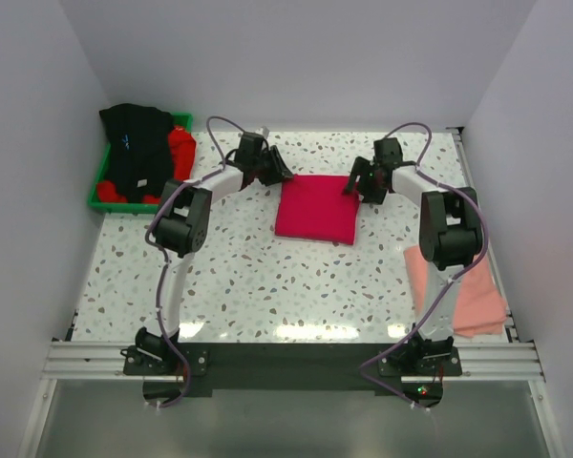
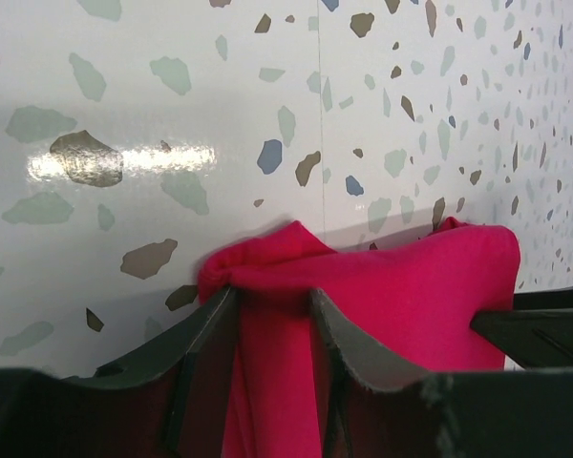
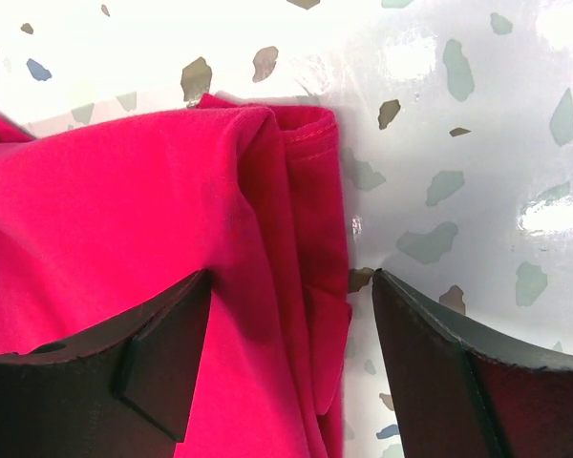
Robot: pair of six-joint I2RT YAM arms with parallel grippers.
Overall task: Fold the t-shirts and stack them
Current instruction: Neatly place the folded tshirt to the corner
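Observation:
A crimson-pink t-shirt [image 1: 315, 210] lies folded into a rectangle at the middle back of the table. My left gripper [image 1: 279, 174] is at its far left corner. In the left wrist view the gripper [image 2: 273, 292] is partly open around a bunched fold of that shirt [image 2: 420, 286]. My right gripper [image 1: 351, 188] is at the far right corner. In the right wrist view it [image 3: 292, 277] is open and straddles the shirt's hemmed edge [image 3: 124, 210], one finger over cloth, the other over bare table. A salmon-pink shirt [image 1: 456, 286] lies at the right. A black shirt [image 1: 134, 148] and a bright red one [image 1: 180, 153] are at the far left.
A green plastic tray [image 1: 98, 196] at the far left corner holds the black and red shirts. The salmon shirt lies partly under my right arm [image 1: 449, 229], near the table's right edge. White walls close in the table on three sides.

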